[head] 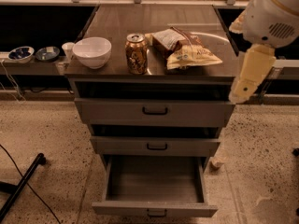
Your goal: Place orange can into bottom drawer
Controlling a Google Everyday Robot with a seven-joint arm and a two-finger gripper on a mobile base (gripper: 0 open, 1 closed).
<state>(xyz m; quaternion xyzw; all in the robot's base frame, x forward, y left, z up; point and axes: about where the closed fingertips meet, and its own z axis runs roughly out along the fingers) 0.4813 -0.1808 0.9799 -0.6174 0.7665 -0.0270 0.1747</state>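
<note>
Pincer right of cabinet; orange can well left.

The orange can is being supported upright near the front edge of the cabinet top, between a white bowl and a snack bag. The bottom drawer is being shown pulled out beneath two shallower drawers. The gripper is being held at the right, just off the top's front corner, well apart from the can.
</note>
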